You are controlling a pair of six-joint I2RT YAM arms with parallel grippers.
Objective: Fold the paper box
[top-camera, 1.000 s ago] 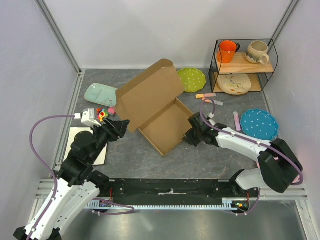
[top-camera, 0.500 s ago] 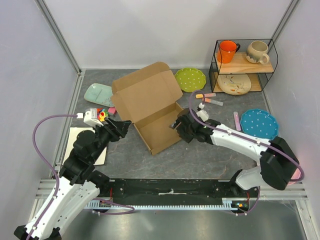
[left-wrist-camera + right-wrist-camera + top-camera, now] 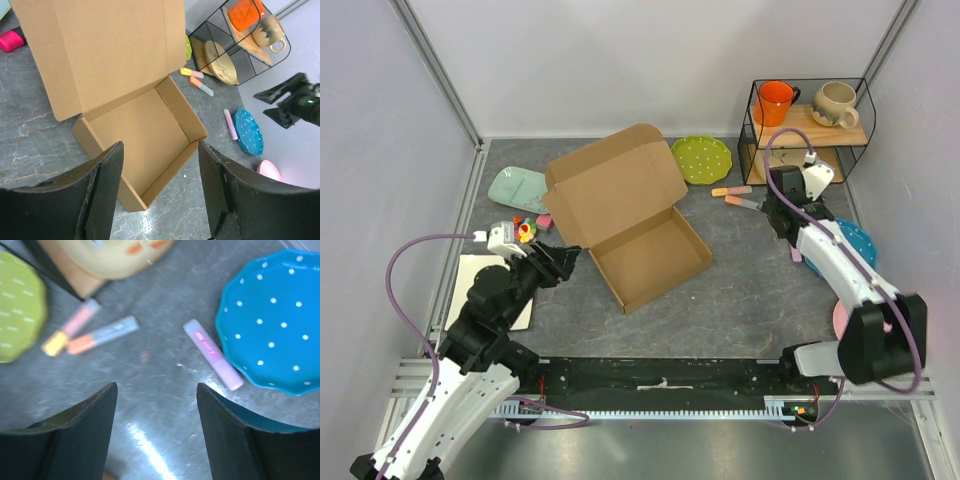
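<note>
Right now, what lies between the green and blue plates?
Right wrist view: a yellow-capped marker, an orange-capped marker and a pink tube, between green plate and blue plate.

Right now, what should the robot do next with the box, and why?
Probably the left tool, open and nearest, should push the raised lid down over the paper box; its walls look already up.

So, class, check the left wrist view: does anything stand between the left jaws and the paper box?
Nothing visible does. The left jaws stand open, facing the paper box.
</note>
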